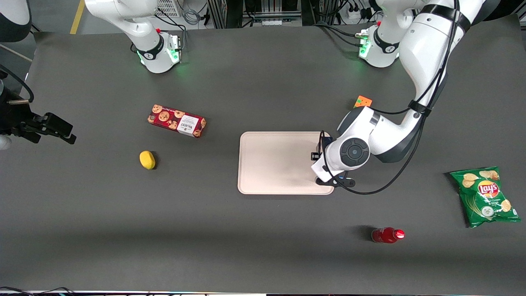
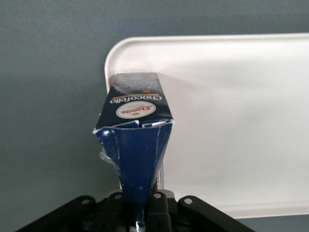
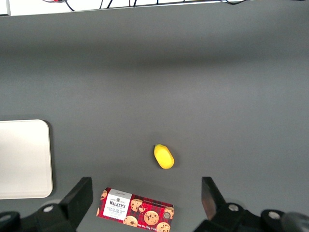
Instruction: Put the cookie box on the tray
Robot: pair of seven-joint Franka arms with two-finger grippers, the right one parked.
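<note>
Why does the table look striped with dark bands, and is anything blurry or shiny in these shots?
Front view: a broad soft shadow band crosses the table near the red bottle, whose cap glints. Left wrist view: the hand holds the cookie box over the tray; the box's near end is soft, and it shades the tray. Right wrist view: even light, darker band farther up.

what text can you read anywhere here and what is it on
"Chocofrollo": on the cookie box held in the gripper above the tray edge; its oval logo is too blurred to read.
"Lay's": on the green chip bag.
"WALKER'S": on the red cookie box; its smaller print is unreadable.
</note>
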